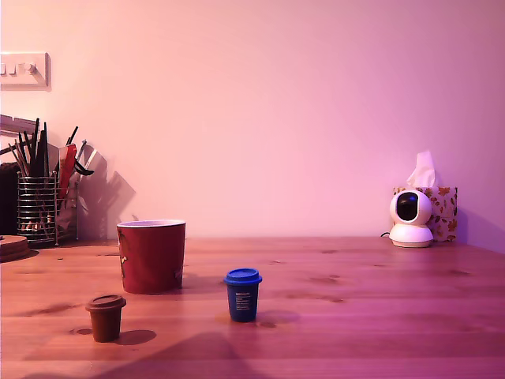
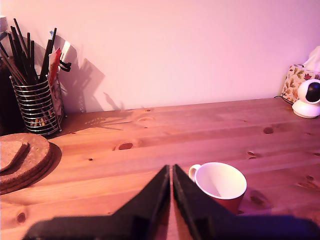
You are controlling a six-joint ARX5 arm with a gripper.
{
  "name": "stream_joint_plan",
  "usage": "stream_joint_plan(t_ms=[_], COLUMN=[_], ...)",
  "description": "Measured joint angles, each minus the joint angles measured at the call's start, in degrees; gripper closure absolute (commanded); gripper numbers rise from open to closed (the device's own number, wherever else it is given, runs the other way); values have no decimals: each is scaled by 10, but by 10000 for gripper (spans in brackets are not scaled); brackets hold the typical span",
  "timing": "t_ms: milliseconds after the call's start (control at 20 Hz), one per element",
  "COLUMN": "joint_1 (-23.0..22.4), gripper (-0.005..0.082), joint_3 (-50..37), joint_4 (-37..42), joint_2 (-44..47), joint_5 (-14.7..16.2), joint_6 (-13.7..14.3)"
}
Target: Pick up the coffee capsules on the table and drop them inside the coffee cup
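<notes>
Exterior view: brown capsule [image 1: 106, 317] and blue capsule [image 1: 243, 294] stand upright near the desk's [image 1: 379, 316] front edge, cup [image 1: 151, 255] just behind; they look light, rigid, best pinched across the body under the lid.

Wrist view: gripper [image 2: 171, 171] clenched, empty, beside the cup [image 2: 220, 185]; whether a capsule lies inside is unclear.

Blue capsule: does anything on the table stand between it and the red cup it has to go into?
Nothing visible does. In the exterior view, bare wood separates the blue capsule from the red cup. The brown capsule sits nearer the camera, clear of that gap.
</notes>
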Motion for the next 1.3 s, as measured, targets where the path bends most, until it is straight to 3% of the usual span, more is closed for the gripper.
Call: stream_joint_plan(t_ms=[200, 450, 750, 1100, 1300], joint_1=[0, 0, -19, -71, -96], gripper=[790, 790, 790, 790, 790], joint_3=[-2, -2, -2, -2, -2], joint_4=[-116, -107, -38, -58, -77], joint_2=[0, 0, 0, 0, 0], joint_5=[12, 13, 36, 78, 77], joint_6=[0, 0, -2, -2, -2])
